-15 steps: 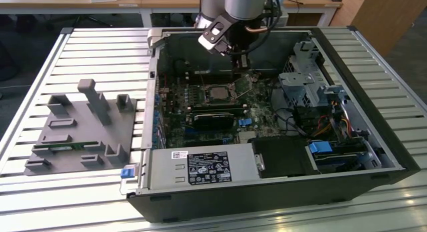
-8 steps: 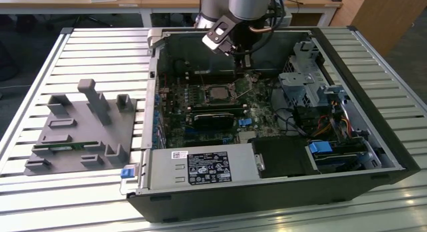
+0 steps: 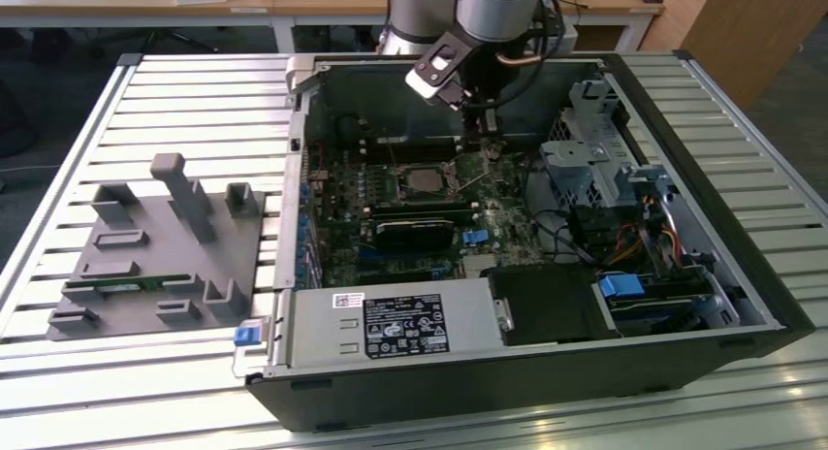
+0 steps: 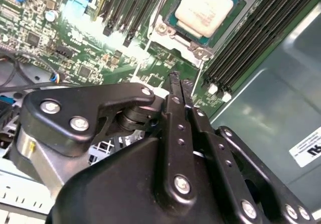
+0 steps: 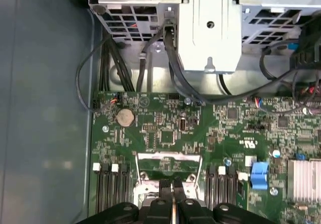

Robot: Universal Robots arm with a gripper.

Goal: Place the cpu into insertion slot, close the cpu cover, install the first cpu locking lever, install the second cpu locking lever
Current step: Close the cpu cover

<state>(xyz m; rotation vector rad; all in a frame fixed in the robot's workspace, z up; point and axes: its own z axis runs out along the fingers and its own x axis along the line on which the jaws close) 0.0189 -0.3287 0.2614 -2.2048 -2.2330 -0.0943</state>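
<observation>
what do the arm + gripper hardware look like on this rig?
Arm: silver-grey tubular links with darker joints, dark cables looping beside the wrist, and a pale boxy module mounted there. Gripper: matte black, curved linkage plates studded with silver screw heads, tapering into two thin flat black fingers.

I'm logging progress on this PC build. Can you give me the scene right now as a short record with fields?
computer case: open, on slatted table
cpu: seated silver face up on motherboard
cpu cover: swung open, tilted up off the cpu
gripper: jaws nearly shut, tips low beside the cpu cover
</observation>
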